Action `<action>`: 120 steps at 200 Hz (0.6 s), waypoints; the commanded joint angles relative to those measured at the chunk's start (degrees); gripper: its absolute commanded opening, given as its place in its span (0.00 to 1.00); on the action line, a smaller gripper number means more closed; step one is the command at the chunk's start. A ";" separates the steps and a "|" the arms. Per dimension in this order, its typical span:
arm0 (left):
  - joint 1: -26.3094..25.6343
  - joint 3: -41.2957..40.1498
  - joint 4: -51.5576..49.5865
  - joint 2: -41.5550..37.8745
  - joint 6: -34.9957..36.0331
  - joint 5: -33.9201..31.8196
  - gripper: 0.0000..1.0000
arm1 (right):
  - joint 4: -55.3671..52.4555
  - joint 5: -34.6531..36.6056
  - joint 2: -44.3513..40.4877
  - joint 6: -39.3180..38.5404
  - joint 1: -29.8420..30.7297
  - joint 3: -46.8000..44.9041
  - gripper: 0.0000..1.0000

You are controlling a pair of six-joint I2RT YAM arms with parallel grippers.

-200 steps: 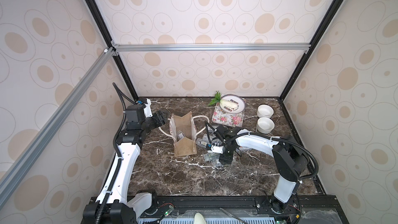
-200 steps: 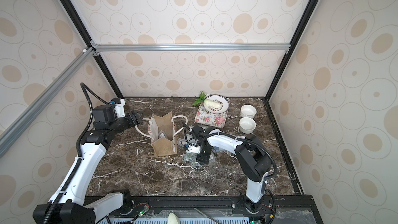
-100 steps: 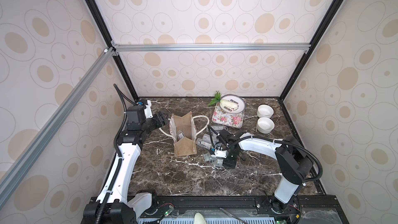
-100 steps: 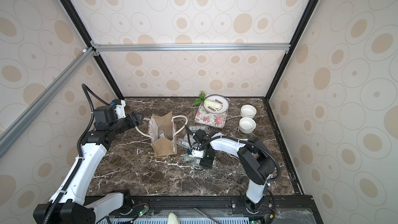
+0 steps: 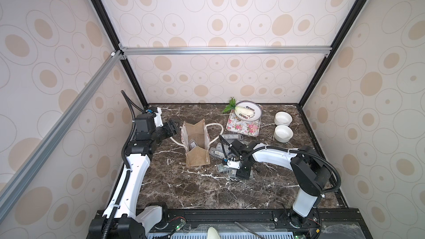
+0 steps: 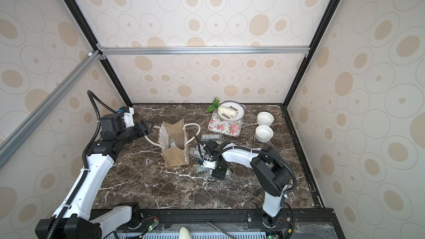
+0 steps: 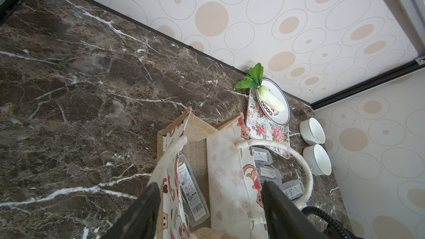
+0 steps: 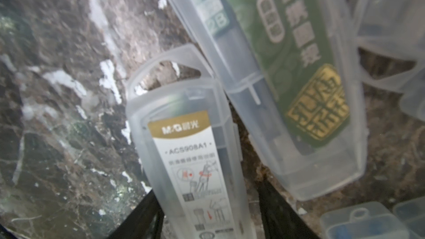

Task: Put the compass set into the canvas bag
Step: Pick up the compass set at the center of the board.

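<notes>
Although a stowed compass set (image 5: pixel 192 144) is already seen inside the canvas bag (image 5: pixel 197 157) in a top view, the task is judged only partly done. Several more clear cases (image 5: pixel 233 137) are left scattered on the table (image 5: pixel 184 191) around the right gripper (image 5: pixel 243 174). Its jaws are set down over one of these cases, well apart from the bag. The left gripper (image 5: pixel 174 127) is held just beside the bag's mouth. From the left wrist, its jaws are seen wide open, with nothing clamped between them. A white rope handle (image 7: pixel 171 152) is laid against one finger (image 7: pixel 147 203), and the open bag with the stowed case is framed in the gap between the jaws. From the right wrist, a white-labelled compass set (image 8: pixel 190 157) is straddled by the jaws, with a dark finger close on either side. It is not yet pinched, though the picture is blurred. A green-labelled case (image 8: pixel 294 88) is seen just beyond the jaws. By this reading, the straddled case has yet to be gripped, lifted, carried over and dropped into the bag, and the other cases after it. Compared with a second ago, the right gripper has been brought slightly nearer the table's front edge and its jaws are still wide open over the case. The left gripper and the bag are unchanged.
</notes>
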 commanded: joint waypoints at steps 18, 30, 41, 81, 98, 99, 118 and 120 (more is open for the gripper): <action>0.49 -0.02 0.10 -1.24 0.36 -0.60 0.71 | 0.76 -0.56 2.27 -0.74 0.96 -0.78 0.62; 0.58 0.01 -0.02 -1.37 0.41 -0.62 0.71 | 0.59 -0.63 2.02 -0.63 1.19 -0.90 0.58; 0.60 -0.11 0.07 -1.30 0.41 -0.70 0.72 | 0.63 -0.55 1.55 -0.52 1.37 -1.10 0.56; 0.55 -0.37 0.27 -1.39 0.27 -0.63 0.72 | 1.11 -0.56 -2.02 -0.07 2.27 -2.12 0.50; 0.55 -0.46 0.40 -1.57 0.23 -0.63 0.72 | 0.85 -0.54 -3.41 0.45 2.34 -2.13 0.48; 0.54 -0.51 0.42 -1.58 0.23 -0.63 0.72 | 0.85 -0.54 -3.49 0.51 2.43 -2.14 0.47; 0.49 -0.77 0.53 -1.68 0.23 -0.53 0.71 | 1.15 -0.66 -4.90 1.06 2.51 -2.72 0.46; 0.56 -0.85 0.53 -1.72 0.23 -0.47 0.72 | 1.19 -0.62 -5.03 1.08 2.51 -2.79 0.46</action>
